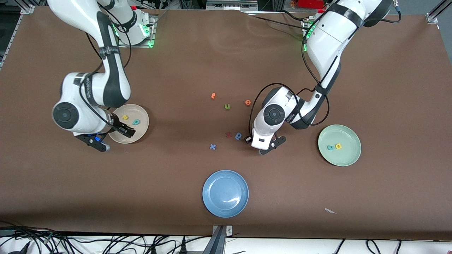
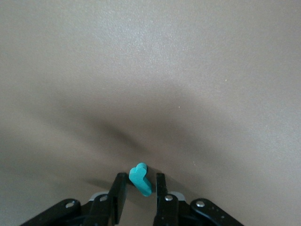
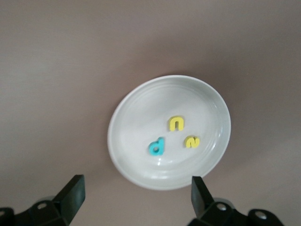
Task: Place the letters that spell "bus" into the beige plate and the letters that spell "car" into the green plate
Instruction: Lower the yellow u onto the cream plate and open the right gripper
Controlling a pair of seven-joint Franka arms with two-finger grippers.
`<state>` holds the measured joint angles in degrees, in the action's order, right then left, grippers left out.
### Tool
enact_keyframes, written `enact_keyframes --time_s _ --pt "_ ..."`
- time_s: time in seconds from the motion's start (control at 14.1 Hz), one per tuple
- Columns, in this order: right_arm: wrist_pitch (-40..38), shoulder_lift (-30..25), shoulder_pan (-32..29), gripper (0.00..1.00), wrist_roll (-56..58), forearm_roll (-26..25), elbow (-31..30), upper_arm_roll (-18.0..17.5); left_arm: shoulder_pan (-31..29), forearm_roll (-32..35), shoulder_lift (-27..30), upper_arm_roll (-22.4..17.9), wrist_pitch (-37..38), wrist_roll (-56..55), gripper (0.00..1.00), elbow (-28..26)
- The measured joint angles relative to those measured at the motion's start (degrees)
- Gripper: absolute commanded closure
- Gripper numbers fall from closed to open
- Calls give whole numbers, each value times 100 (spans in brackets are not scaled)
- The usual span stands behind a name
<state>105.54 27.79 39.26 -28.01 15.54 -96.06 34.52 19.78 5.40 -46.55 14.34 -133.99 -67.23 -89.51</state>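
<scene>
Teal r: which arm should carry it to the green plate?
Left, likely. Its hand already has the teal r between its fingers, and the green plate lies at its end of the table. The right hand hangs open over the beige plate.

Teal b (image 3: 156, 146), yellow u (image 3: 176, 123), s (image 3: 192, 141) in beige plate (image 3: 136, 117); teal c (image 1: 330, 147), yellow a (image 1: 338, 146) in green plate (image 1: 348, 158).

A brown mat is covering the worktop (image 1: 226, 63) from end to end, lying flat and smooth. Soft overhead light is casting faint shadows on it. Black cables (image 1: 106, 243) are trailing over a white strip just below the worktop's edge nearest the front camera. Metal frame pieces (image 1: 436, 12) are standing at the worktop's upper corners. A small white paper scrap (image 1: 330, 211) is lying on the mat.
</scene>
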Motion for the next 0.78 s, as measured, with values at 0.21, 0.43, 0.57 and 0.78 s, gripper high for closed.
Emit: enact_keyframes --time_s 0.21,0.43,0.57,0.78 --pt "-891 -39 -2 0 403 -8 953 162 1 11 0 -11 0 0 94 4" --pt "-1522 -145 -25 0 718 -342 1608 246 1 18 0 -13 0 4 100 8" --pt "-1535 -454 -247 0 1104 -706 1722 27 -2 79 1 -21 0 6 100 21" --pt "-1586 -1011 -1477 0 1993 -926 1703 -1037 -59 347 56 -72 159 160 100 176"
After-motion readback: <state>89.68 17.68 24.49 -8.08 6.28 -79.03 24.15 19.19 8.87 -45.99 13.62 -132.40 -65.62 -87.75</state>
